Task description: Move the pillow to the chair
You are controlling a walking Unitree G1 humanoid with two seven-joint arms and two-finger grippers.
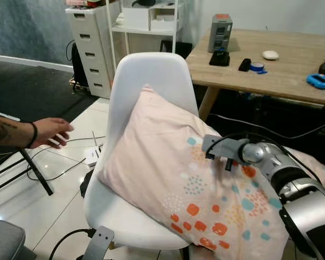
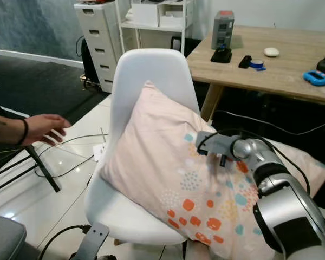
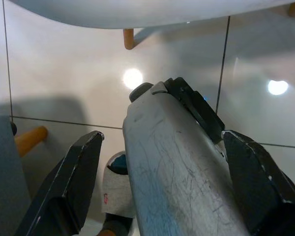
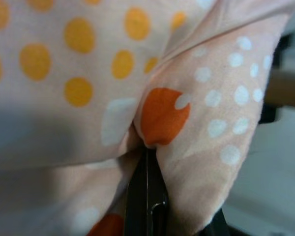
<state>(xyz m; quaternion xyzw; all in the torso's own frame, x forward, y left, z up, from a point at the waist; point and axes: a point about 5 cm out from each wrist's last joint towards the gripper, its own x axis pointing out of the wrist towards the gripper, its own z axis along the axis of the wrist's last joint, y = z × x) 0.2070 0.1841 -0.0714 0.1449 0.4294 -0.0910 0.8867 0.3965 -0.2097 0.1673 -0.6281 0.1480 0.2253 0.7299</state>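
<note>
Pillow (image 1: 173,179), pink with coloured dots, lies on the white chair (image 1: 151,76), leaning against its backrest and overhanging the seat's front. Right gripper (image 4: 146,196) is pressed together, pinching a fold of the pillow. Left gripper (image 3: 162,187) hangs spread above the tile floor (image 3: 64,73). A person's hand (image 1: 51,131) reaches in nearby.

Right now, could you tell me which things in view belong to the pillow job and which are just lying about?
Job: pillow, white chair, right gripper pinching the pillow's fabric.
Lying about: wooden table, blue tape roll, drawer unit, floor cables, a person's hand.
</note>
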